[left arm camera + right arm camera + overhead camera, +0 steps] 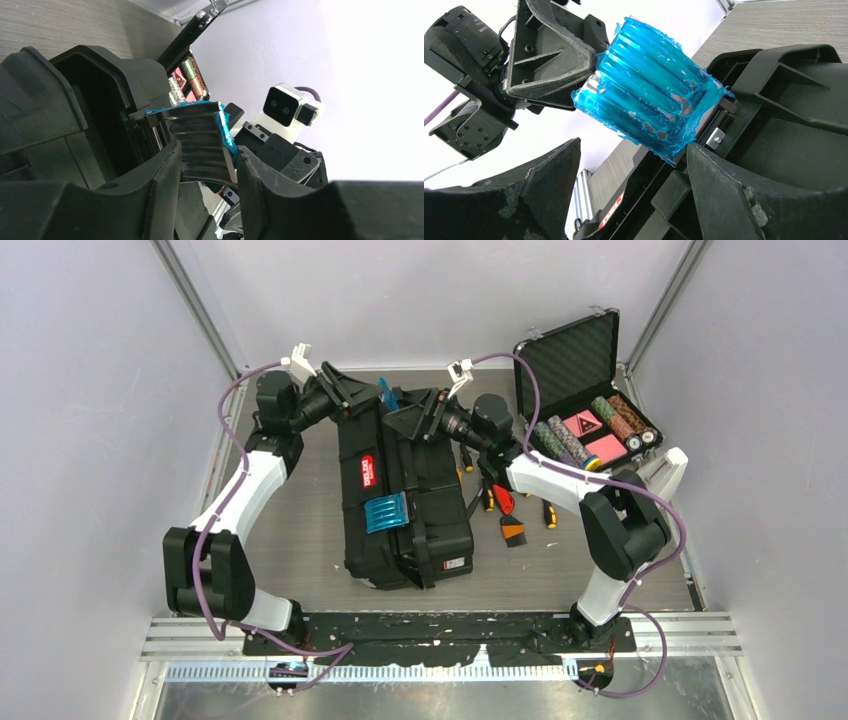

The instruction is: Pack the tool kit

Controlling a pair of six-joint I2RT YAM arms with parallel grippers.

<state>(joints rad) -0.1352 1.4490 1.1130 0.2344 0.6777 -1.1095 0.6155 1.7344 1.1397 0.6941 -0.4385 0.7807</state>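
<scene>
The black toolbox (420,510) lies in the middle of the table, lid down, with one blue latch (387,512) on its near side. A second blue latch (392,400) at its far end is swung up. My left gripper (350,392) is partly open at that far latch (200,145); the latch fills the gap between its fingers (165,170). My right gripper (422,420) is open just below the same latch (649,95), and its right fingertip (696,155) touches the latch's lower edge. Small red and yellow/black hand tools (505,505) lie on the table right of the toolbox.
An open foam-lined black case of poker chips (590,415) stands at the back right, close to the right arm. Grey walls close in the left, right and back sides. The arm bases sit on the rail (440,635) at the near edge.
</scene>
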